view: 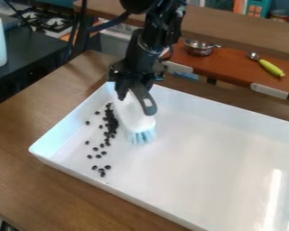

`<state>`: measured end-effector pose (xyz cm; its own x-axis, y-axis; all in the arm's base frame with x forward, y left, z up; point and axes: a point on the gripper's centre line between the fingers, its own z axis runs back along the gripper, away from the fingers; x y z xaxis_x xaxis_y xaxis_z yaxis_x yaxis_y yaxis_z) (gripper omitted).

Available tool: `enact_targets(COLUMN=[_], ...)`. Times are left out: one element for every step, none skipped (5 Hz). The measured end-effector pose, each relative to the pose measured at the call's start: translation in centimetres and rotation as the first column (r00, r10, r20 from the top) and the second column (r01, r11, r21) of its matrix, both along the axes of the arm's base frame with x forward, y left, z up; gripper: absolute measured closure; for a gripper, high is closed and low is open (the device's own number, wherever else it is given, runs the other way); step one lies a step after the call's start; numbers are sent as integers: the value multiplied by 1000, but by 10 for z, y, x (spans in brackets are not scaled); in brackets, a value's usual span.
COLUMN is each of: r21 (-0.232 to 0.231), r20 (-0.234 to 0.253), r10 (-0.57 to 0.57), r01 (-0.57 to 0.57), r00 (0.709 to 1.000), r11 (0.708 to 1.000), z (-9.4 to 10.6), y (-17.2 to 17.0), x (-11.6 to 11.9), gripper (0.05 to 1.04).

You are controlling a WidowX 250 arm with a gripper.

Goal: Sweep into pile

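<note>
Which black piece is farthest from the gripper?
The lowest black piece in view, in the small bottom cluster; every other piece lies nearer the gripper.

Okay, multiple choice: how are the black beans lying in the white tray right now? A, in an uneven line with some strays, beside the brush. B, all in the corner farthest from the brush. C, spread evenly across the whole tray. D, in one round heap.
A: the black beans form a ragged strip beside the brush, with several lying loose around it.
</note>
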<state>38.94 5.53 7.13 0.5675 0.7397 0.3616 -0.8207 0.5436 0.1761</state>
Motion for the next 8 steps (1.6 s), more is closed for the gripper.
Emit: enact_targets(r21=[-9, 3, 21, 41, 57, 70, 77, 41], r20=[-4, -1, 3, -9, -30, -48, -50, -33], r10=[16, 4, -25, -40, -56, -75, -89, -87], r01=[-16, -4, 25, 41, 58, 78, 92, 89], r00=[1000, 1000, 1000, 999, 998, 996, 995, 996], r11=[1000, 1000, 999, 998, 997, 994, 993, 995], z=[-1, 0, 0, 0, 1, 1, 2, 5], y=[-1, 1, 4, 10, 19, 20, 21, 14], x=[-14, -30, -45, -58, -74, -83, -86, -86], gripper=[569, 569, 569, 569, 569, 569, 569, 569])
